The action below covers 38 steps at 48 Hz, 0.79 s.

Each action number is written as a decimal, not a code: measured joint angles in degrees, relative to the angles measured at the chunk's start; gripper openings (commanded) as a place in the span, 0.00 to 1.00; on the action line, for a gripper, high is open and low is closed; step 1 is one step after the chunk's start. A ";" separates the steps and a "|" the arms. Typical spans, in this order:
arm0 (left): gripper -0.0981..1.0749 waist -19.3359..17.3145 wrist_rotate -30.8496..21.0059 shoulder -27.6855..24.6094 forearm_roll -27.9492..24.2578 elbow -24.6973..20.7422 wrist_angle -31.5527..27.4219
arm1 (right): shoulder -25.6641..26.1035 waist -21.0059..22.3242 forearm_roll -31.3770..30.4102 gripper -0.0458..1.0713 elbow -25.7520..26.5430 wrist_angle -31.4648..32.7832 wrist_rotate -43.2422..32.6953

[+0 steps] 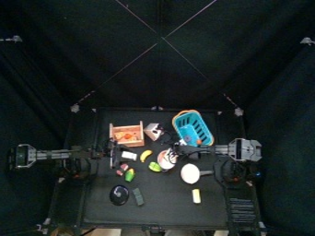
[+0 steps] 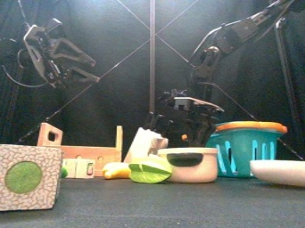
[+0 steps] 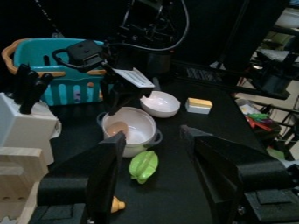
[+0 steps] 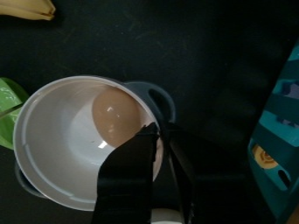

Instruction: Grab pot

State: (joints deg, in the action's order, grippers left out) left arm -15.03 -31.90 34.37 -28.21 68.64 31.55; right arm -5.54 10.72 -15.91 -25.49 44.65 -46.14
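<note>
The top view looks straight down from high above, so the table [image 1: 157,207] sits small in mid-frame between curtains. The front view looks level across the table from its front edge, very near, with a cube [image 2: 30,176] large at the left. The left wrist view hangs raised near the table's left edge, facing across toward the basket [image 3: 65,66] and the pot [image 3: 131,131]. The right wrist view faces almost straight down, close over the pot [image 4: 76,140]. All four share the pot; all also show the basket [image 1: 192,127].
</note>
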 measured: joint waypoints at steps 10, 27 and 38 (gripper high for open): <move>0.85 -0.09 0.00 0.09 0.35 0.00 0.00 | 0.00 -0.26 -0.09 0.53 0.18 0.35 0.00; 0.85 -0.09 0.00 0.00 0.35 0.18 0.00 | 0.26 -0.79 -0.26 0.52 0.44 1.41 0.09; 0.85 -0.09 0.00 0.09 0.44 0.26 0.00 | 1.93 -1.67 -0.53 0.42 0.53 2.02 -0.09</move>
State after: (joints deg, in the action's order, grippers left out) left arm -15.12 -31.90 34.45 -27.77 68.91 31.55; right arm -3.60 9.05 -16.44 -24.96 46.67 -46.23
